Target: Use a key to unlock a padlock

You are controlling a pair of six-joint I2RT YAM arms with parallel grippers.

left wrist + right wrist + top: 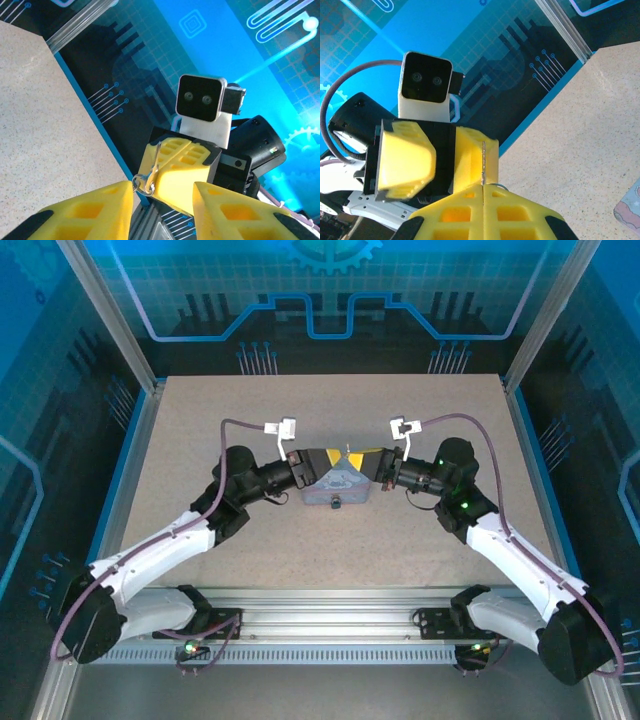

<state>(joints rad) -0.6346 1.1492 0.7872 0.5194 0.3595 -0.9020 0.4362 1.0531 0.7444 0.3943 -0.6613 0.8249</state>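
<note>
Both grippers meet tip to tip over the middle of the table. My right gripper [483, 189] is shut on the key [483, 159], whose thin blade sticks straight out past its yellow fingertips. In the left wrist view the key [152, 167] and its small ring lie against the right gripper's closed yellow fingers [185, 167]. My left gripper [162, 189] stands open around those fingertips, its left finger [100, 207] just beside the ring. From above, the left gripper [322, 460] and right gripper [366, 461] hover over the tin box. A small dark padlock [336, 503] sits at the box's near side.
The pale blue-grey tin box [335, 485] lies on the speckled tabletop [250, 540] directly under the grippers; one of its corners is at the lower right of the right wrist view [630, 210]. Blue patterned walls and an aluminium frame [110, 310] enclose the table.
</note>
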